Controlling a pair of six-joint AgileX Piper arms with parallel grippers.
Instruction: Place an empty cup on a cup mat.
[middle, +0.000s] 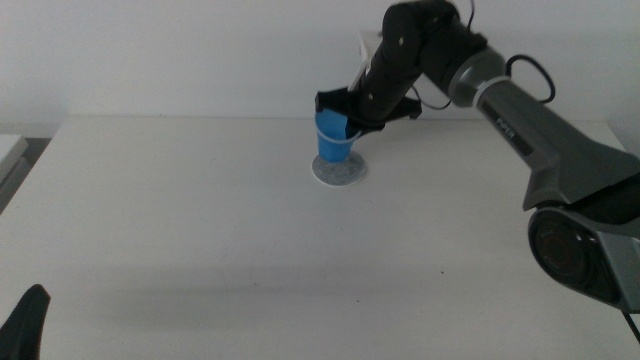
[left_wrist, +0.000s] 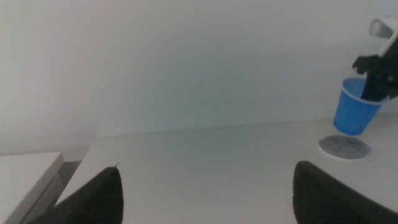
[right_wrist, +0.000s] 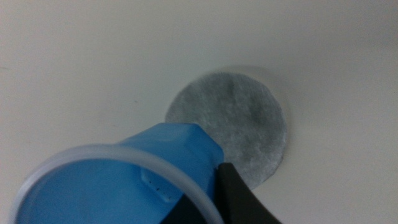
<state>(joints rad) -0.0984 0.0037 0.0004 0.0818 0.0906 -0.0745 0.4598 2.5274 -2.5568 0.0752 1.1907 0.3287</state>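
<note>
The bright blue cup hangs tilted, its base just above the round speckled grey cup mat at the table's far middle. My right gripper is shut on the cup's rim, one jaw inside and one outside. In the right wrist view the cup is empty and partly covers the mat; both dark jaws of my right gripper show there. The left wrist view shows the cup and the mat from afar. My left gripper waits open at the near left corner; it also shows in its own wrist view.
A white flat object lies at the table's left edge; it also shows in the left wrist view. The right arm reaches in over the far right. A white wall stands right behind the table.
</note>
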